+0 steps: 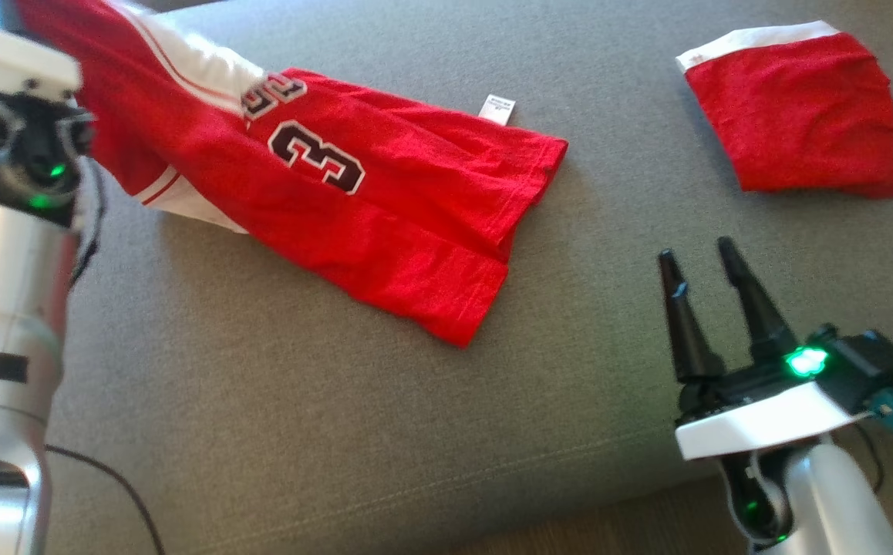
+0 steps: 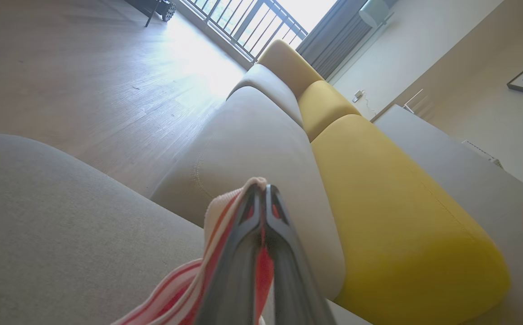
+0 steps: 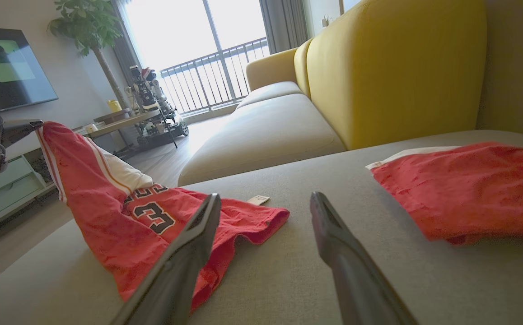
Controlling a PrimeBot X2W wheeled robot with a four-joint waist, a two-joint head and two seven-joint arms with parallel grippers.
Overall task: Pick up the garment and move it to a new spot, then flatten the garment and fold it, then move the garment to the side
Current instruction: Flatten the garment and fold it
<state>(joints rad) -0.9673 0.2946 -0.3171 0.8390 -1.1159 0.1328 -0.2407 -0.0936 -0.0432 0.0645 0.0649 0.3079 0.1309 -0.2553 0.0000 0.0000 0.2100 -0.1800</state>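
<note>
The garment (image 1: 385, 200) is a red jersey with white striped panels and a black "3". Most of it lies spread on the grey cushion (image 1: 338, 401). Its upper-left end is lifted off the cushion, and my left gripper (image 2: 261, 192) is shut on that striped edge. From the right wrist view the raised corner of the garment (image 3: 108, 203) hangs from the left gripper (image 3: 33, 125) at the far left. My right gripper (image 1: 695, 254) hovers open over bare cushion to the right of the garment, with nothing between its fingers (image 3: 198, 234).
A second red piece with a white band (image 1: 801, 116) lies folded at the cushion's far right. A yellow sofa back (image 3: 392, 67) rises behind the cushion. The cushion's front edge and wooden floor (image 1: 608, 532) run along the bottom. A black cable (image 1: 122, 486) trails at lower left.
</note>
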